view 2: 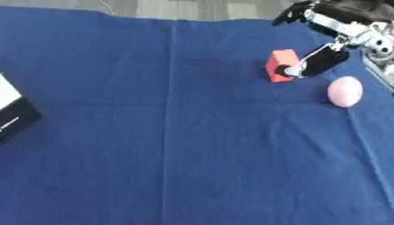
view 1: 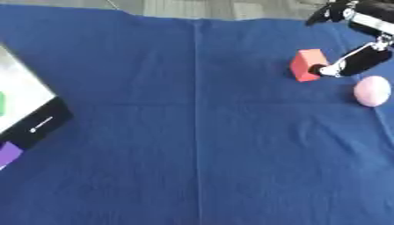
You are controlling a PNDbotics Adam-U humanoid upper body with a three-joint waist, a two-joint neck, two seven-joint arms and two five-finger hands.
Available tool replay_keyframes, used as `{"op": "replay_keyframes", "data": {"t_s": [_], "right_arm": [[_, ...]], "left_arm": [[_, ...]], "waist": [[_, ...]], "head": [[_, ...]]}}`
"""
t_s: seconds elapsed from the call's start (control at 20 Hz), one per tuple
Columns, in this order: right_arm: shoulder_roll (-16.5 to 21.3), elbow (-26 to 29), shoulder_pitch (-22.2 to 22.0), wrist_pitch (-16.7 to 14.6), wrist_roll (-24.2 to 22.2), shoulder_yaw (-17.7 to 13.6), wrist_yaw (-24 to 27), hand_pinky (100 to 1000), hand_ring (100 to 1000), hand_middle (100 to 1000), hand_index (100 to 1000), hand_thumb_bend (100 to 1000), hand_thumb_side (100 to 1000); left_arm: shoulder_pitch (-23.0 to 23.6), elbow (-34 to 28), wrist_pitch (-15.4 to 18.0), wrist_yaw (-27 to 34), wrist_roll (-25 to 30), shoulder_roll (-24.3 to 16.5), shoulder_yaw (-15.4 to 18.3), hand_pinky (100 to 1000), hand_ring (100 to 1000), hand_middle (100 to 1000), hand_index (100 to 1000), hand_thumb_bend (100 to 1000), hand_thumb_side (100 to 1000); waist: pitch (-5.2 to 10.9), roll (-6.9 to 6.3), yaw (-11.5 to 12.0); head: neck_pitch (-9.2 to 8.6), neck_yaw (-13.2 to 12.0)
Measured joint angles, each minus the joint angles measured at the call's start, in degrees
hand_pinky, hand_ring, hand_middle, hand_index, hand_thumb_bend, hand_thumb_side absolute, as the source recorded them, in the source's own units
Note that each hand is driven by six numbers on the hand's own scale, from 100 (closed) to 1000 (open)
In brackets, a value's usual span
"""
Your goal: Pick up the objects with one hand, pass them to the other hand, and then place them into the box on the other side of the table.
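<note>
Red block at far right of blue cloth, upright, long axis roughly vertical, tilted slightly. Right hand beside it, one fingertip above block; fingers extended, not clamped. Pink egg-shaped object just beside, near cloth's right edge. Wide bare cloth stretches leftward to box at left edge.

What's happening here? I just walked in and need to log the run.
The robot's right hand has reached in from the upper right and a fingertip hovers over the red block on the blue cloth; the block isn't lifted. A pink egg-shaped object lies just beside it, untouched. The box sits at the left edge, something green and something purple showing there. The left hand isn't in view.
</note>
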State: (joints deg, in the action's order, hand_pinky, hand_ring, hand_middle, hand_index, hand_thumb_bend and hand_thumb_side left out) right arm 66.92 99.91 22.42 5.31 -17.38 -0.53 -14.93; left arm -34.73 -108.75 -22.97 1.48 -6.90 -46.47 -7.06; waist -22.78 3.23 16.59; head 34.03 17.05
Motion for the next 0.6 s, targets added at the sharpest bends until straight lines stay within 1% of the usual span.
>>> {"op": "replay_keyframes", "data": {"t_s": [0.15, 0.25, 0.3, 0.6], "right_arm": [[0.0, -1.0, -0.2, -0.3, 0.3, -0.2, -0.6, 927, 907, 866, 856, 458, 103], [0.1, -1.4, -0.3, -0.5, 0.3, -0.4, -1.3, 929, 908, 867, 857, 441, 100], [0.1, -1.5, -0.5, -0.6, 0.2, -0.5, -1.8, 936, 909, 870, 858, 410, 100], [0.8, -3.4, -1.8, -0.8, -0.2, -1.3, -6.8, 949, 912, 877, 859, 362, 100]], "left_arm": [[0.0, -0.3, 0.0, 0.0, 0.0, 0.2, 0.2, 820, 651, 654, 769, 359, 506], [0.0, -0.4, -0.1, 0.0, -0.1, 0.2, 0.2, 820, 652, 655, 769, 359, 507], [0.0, -0.5, -0.1, 0.0, -0.1, 0.2, 0.2, 820, 653, 655, 769, 359, 507], [0.0, -0.9, -0.3, 0.0, -0.3, 0.2, 0.2, 819, 654, 656, 769, 357, 505]], "waist": [[-0.56, 0.0, 0.4], [-0.92, 0.02, 0.9], [-1.13, 0.05, 1.0], [-2.56, 0.27, 2.3]], "head": [[-0.46, 0.5], [-0.87, 0.8], [-1.04, 1.0], [-2.36, 2.1]]}}
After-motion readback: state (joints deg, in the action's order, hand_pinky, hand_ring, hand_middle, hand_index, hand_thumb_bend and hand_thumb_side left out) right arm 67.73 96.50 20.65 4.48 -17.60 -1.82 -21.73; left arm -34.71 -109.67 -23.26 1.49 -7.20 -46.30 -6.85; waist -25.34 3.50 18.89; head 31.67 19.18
